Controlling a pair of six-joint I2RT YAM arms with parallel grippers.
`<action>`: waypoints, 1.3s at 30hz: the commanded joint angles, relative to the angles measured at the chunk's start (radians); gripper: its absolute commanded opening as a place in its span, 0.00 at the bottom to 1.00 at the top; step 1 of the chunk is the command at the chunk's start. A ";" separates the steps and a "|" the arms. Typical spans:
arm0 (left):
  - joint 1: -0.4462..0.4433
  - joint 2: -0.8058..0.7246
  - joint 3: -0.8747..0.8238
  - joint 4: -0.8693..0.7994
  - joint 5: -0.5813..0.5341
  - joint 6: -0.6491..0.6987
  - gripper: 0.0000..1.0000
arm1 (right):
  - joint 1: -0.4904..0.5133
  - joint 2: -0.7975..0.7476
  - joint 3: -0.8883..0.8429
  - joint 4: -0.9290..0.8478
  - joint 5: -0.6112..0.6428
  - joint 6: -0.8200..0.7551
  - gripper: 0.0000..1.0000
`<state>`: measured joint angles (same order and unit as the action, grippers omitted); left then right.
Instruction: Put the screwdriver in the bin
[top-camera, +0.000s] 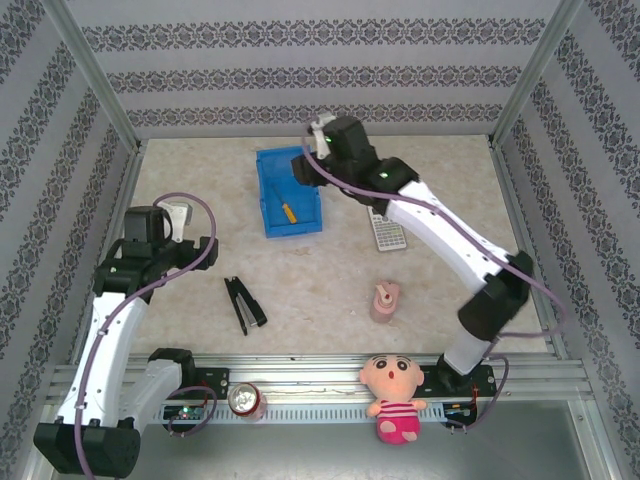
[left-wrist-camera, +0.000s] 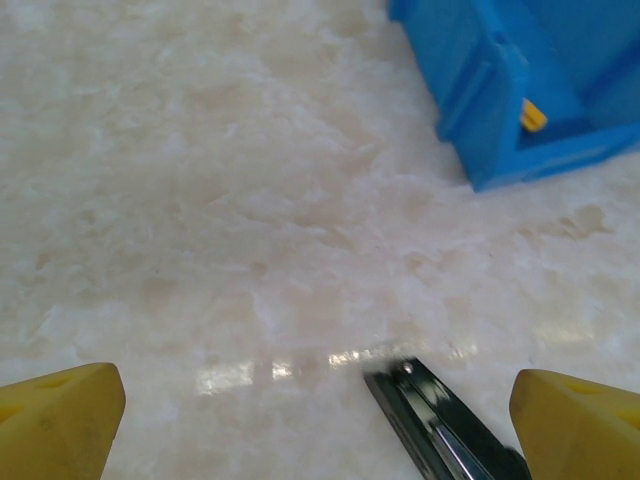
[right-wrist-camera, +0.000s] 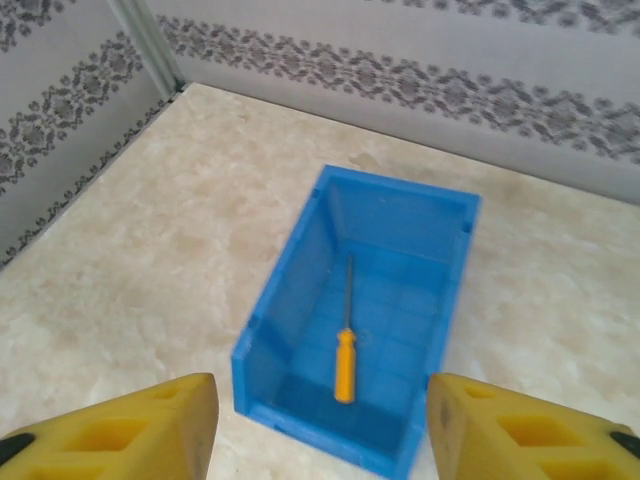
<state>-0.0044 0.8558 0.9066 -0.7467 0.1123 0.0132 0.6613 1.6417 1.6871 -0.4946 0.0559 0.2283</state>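
Screwdriver lies along bin floor, off side walls.

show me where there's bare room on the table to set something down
Widest bare patch: mid table, bordered by the stapler, the bin and the pink object. Another: the far left corner, between the bin and the left wall. Crowded: right of the bin, where the calculator lies close beside the right arm.

The left hand, fingers wide, frames the stapler; bin beyond.
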 joint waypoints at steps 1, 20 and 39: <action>0.009 -0.043 -0.087 0.234 -0.098 -0.106 0.99 | -0.067 -0.126 -0.185 0.079 0.012 -0.029 0.66; 0.010 0.092 -0.476 1.042 -0.111 -0.014 0.99 | -0.485 -0.683 -1.037 0.545 0.300 -0.046 0.98; 0.027 0.524 -0.630 1.723 -0.135 -0.056 0.99 | -0.606 -0.283 -1.430 1.475 0.181 -0.173 0.98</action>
<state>0.0090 1.3468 0.2871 0.7437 0.0036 -0.0345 0.0669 1.3060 0.2707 0.7498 0.3004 0.0883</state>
